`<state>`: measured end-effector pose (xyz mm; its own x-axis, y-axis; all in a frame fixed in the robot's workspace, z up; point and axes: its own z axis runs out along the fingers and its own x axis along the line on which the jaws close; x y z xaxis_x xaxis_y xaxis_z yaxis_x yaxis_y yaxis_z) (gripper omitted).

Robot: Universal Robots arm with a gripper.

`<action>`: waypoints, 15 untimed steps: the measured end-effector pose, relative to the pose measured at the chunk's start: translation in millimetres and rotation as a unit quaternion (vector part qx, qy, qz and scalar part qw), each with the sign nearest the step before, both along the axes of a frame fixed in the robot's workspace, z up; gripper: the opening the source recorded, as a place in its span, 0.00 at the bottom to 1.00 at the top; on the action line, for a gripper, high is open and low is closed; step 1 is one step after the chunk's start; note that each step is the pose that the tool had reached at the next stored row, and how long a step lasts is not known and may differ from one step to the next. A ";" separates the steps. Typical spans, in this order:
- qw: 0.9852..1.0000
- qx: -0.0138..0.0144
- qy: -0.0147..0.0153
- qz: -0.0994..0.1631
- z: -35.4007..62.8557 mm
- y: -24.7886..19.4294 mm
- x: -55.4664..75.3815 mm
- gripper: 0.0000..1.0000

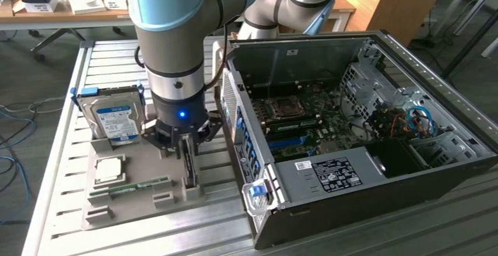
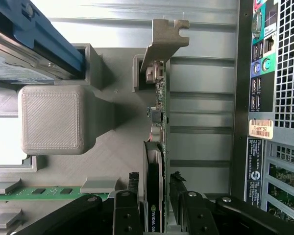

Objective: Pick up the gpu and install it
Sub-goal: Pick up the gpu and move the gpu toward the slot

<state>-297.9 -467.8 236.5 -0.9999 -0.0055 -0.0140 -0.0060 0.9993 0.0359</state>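
- We see the arm (image 1: 175, 46) reaching straight down over the grey holder tray (image 1: 144, 171), which lies on the slatted metal bench (image 1: 101, 69) at the exterior view's left.
- The tool (image 1: 185, 144) is low over the tray, right at the gpu (image 1: 189, 165).
- The gpu stands on its long edge in a slot on the side of the tray nearest the computer case (image 1: 311, 209). It looks very thin from above.
- In the wrist view the tool's black fingers (image 2: 134, 182) sit one on each side of the card. The jaws are part shut and have just closed on the card, as far as we can judge, so it seems to be clamped.
- The card's light grey metal bracket (image 2: 162, 41) is at the end away from the tool, next to a grey post of the tray.
- The blue-framed hard drive (image 1: 116, 119) stands upright at the far end of the tray, to the exterior view's left of the tool.
- A square processor (image 1: 109, 170) lies flat in the tray. A green memory stick (image 1: 132, 186) lies nearer the camera, apart from the gpu.
- The computer case lies open on its side just to the exterior view's right of the tray, with its board facing up.
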 end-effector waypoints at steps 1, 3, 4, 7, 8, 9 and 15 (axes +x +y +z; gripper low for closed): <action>1.000 0.000 0.000 0.000 -0.3 0.0 0.0 0.39; 1.000 0.000 0.000 0.000 -1.5 0.0 0.0 0.39; 1.000 0.000 0.000 0.000 -1.9 0.0 0.0 0.39; 1.000 0.000 0.000 0.000 -2.1 0.0 0.0 0.39; 1.000 0.000 0.000 0.000 -2.3 0.1 0.0 0.39; 1.000 0.000 0.000 0.000 -2.6 0.5 -0.2 0.39; 1.000 0.000 0.000 0.000 -3.0 0.8 -0.7 0.39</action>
